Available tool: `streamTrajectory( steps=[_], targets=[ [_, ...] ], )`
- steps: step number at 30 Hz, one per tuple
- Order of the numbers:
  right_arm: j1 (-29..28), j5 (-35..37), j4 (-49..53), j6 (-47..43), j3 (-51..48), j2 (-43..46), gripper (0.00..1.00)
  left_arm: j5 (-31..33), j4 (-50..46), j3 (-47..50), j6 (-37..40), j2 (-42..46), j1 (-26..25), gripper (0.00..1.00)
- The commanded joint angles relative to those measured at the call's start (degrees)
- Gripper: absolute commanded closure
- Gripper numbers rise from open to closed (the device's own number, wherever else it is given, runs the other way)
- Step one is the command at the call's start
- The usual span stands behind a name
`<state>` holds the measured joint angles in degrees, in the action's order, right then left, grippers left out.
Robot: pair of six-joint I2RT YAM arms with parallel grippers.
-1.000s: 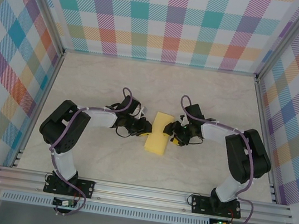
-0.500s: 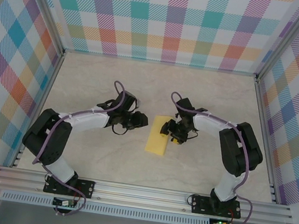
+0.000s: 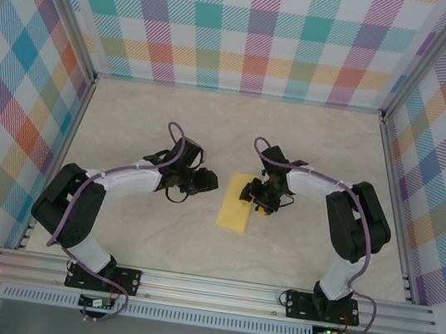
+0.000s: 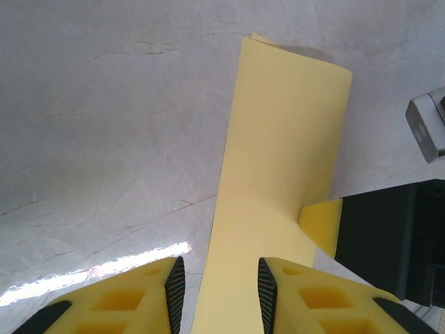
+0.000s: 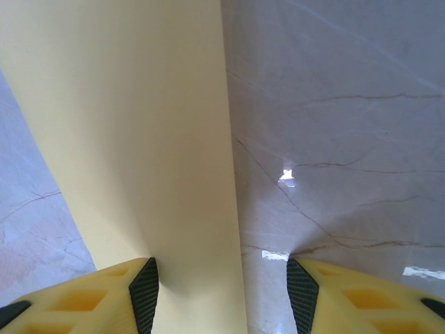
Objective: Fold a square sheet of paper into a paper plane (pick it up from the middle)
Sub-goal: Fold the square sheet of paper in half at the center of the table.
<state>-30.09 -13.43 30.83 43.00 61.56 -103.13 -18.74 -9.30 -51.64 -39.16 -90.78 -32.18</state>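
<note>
Both sets of jaws parted, left gripper (image 3: 209, 183) and right gripper (image 3: 250, 195) flank the square sheet of paper (image 3: 233, 212), seemingly light and floppy, best pinched mid-crease.

Left arm (image 3: 125, 178): stretched low, with the forearm running straight in behind its gripper and the elbow far back on the outer side.
Left gripper (image 3: 206, 181): tips point across at the other gripper, near it but not touching; jaws partly apart.
Left fingers (image 4: 118, 303): yellow, with black pads facing each other across a clear gap.
Right arm (image 3: 321, 184): folded tighter, the elbow behind and outward of its gripper and the forearm angling in from above it.
Right gripper (image 3: 250, 194): tips face the left gripper and tilt down; jaws stand wider than the left one's.
Right fingers (image 5: 348, 298): yellow with black pads, set well apart.
</note>
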Motion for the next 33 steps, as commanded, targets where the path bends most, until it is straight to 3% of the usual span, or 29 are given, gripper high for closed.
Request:
streamTrajectory(
  steps=[1,7,20,33],
  targets=[
    [0.3,4.2,3.1,1.8,-1.5,1.0,0.45,0.0,-0.4,0.8,0.5,0.3,-0.6,0.65],
    [0.2,5.0,2.4,5.0,-2.4,1.4,0.43,0.2,-0.2,1.1,0.3,0.4,-0.6,0.65],
    [0.2,6.6,6.4,1.6,0.4,-0.2,0.43,-0.3,0.4,1.7,-0.1,0.2,-0.6,0.65],
    [-0.8,6.9,9.3,-0.8,4.2,-4.7,0.36,-0.3,0.1,1.4,0.4,0.1,-0.6,0.64]
  ],
)
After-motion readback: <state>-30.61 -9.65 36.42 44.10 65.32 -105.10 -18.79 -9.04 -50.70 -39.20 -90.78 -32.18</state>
